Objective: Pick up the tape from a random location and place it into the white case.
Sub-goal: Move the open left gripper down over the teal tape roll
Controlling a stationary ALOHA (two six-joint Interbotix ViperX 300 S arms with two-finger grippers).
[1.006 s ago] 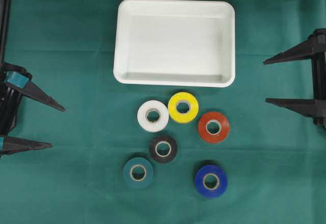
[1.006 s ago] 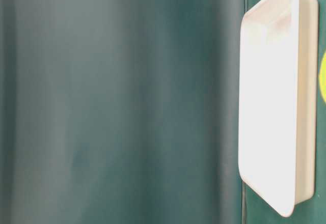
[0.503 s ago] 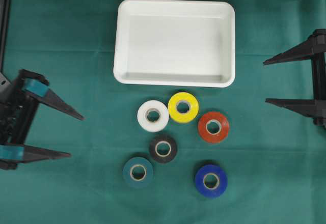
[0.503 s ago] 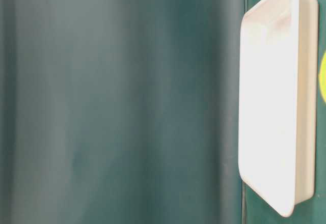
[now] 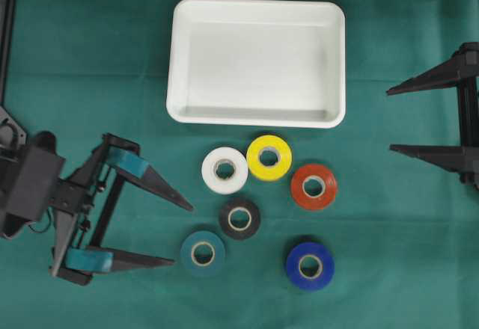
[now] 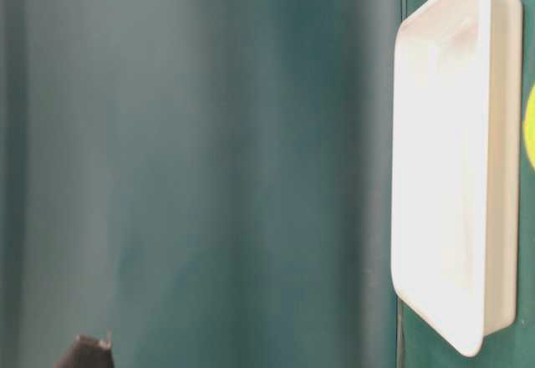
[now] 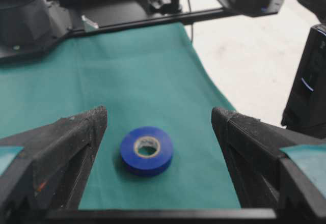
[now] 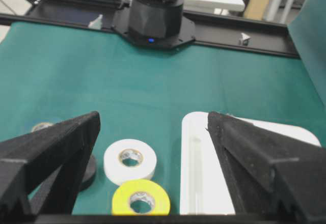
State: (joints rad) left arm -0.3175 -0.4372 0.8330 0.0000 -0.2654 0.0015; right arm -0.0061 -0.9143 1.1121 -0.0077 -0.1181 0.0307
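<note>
The white case point(image 5: 174, 60) lies empty at the top middle of the green cloth. Below it lie several tape rolls: white point(image 5: 209, 170), yellow point(image 5: 254, 157), red point(image 5: 299, 187), black point(image 5: 226, 219), dark green point(image 5: 188, 254) and blue point(image 5: 295, 266). My left gripper point(image 5: 183, 235) is open, its lower fingertip just left of the dark green roll. In the left wrist view the blue roll point(image 7: 130, 152) lies ahead between the spread fingers of the left gripper point(image 7: 159, 117). My right gripper point(image 5: 389, 120) is open at the right edge, holding nothing.
The right wrist view shows the white roll point(image 8: 113, 162), the yellow roll point(image 8: 122, 201) and the case's rim point(image 8: 191, 173) ahead of the right gripper point(image 8: 153, 117). The table-level view shows the case's wall point(image 6: 497, 176). Black frame rails border the cloth.
My left arm has swung in from the left edge toward the rolls and now points at them. Its jaws stayed open. The right arm and all rolls have not moved.
</note>
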